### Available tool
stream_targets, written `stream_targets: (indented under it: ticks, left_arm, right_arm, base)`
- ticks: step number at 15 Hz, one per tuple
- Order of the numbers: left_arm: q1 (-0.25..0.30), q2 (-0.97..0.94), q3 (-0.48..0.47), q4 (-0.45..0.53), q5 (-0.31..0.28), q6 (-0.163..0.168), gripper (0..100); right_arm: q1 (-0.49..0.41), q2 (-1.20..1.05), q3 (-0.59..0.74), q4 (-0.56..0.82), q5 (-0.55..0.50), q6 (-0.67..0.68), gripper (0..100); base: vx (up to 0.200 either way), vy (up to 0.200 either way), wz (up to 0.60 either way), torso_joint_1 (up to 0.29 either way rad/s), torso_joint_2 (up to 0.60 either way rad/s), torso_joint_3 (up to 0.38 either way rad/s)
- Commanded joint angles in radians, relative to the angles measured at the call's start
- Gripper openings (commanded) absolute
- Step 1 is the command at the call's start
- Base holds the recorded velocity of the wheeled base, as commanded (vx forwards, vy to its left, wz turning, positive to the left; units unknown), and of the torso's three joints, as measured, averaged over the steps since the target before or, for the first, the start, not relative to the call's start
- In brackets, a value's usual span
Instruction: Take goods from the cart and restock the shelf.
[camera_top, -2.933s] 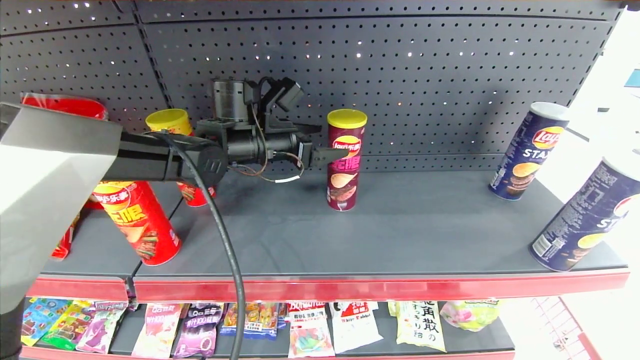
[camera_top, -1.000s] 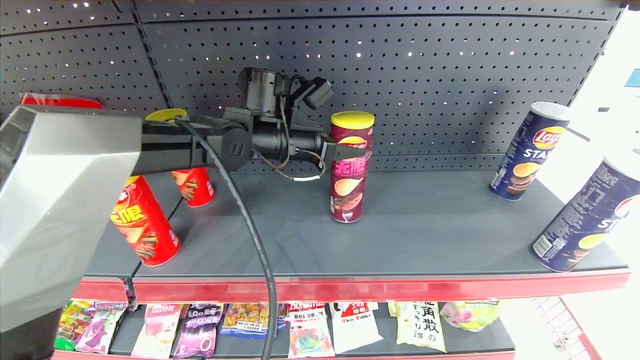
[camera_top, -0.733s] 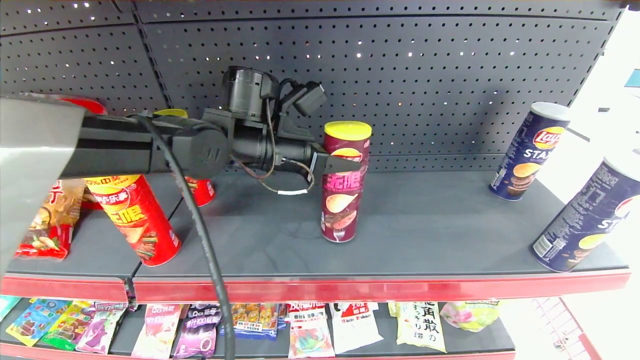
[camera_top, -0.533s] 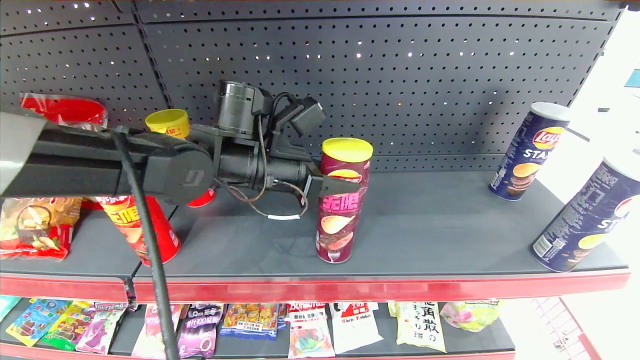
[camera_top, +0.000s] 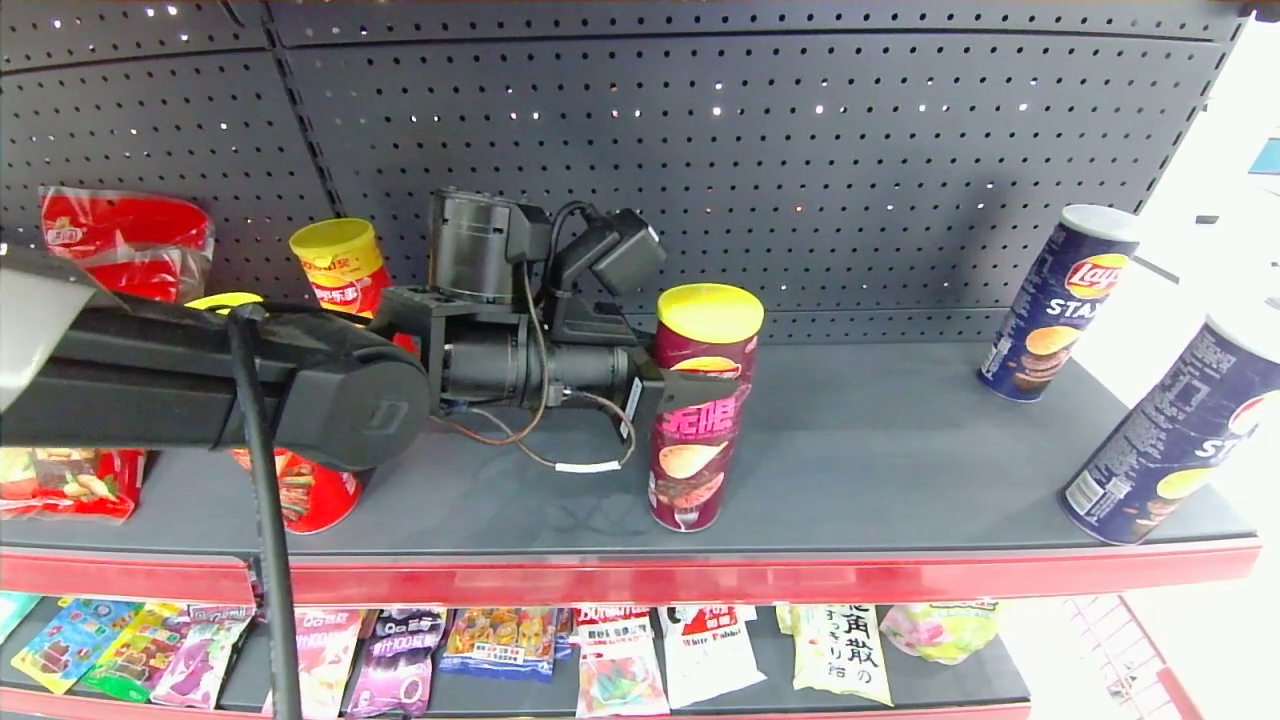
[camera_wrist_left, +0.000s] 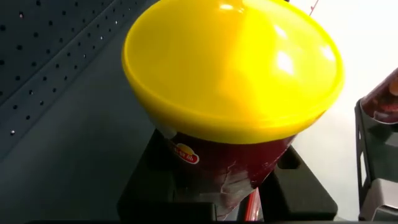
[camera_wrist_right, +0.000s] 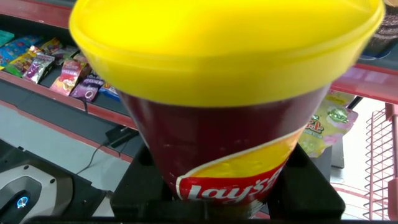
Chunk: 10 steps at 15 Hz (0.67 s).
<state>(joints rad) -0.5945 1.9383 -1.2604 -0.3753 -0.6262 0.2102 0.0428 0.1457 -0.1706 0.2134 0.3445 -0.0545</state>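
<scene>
Head view: the left jaws pinch a maroon can just under its yellow lid, base down near the front lip of the shelf; letting go looks like what remains. The right jaws clamp a second can, not yet shelved. Behind the left jaws stand red cans, with blue cans well beyond their tips.

The dark grey shelf with a red front lip is carrying a maroon can standing near that lip. A red can, a yellow-lidded can and a red bag are sitting at its left. Two blue cans are standing at its right, one at the back, one at the front corner.
</scene>
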Motion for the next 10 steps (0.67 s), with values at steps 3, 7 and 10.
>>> stream_targets:
  ticks: [3, 7, 10]
  left_arm:
    - [-0.005, 0.011, 0.024, -0.031, 0.008, 0.000, 0]
    - [-0.027, 0.004, 0.076, -0.126, 0.062, -0.084, 0]
    - [-0.045, -0.004, 0.085, -0.160, 0.097, -0.149, 0]
  right_arm:
    - [0.000, 0.000, 0.000, 0.000, 0.001, -0.001, 0]
    - [0.000, 0.000, 0.002, 0.000, 0.001, 0.001, 0]
    - [0.000, 0.000, 0.002, 0.000, 0.001, 0.001, 0]
  base:
    - [0.000, 0.000, 0.00, 0.000, 0.00, 0.000]
    - [0.000, 0.000, 0.00, 0.000, 0.00, 0.000]
    - [0.000, 0.000, 0.00, 0.000, 0.00, 0.000]
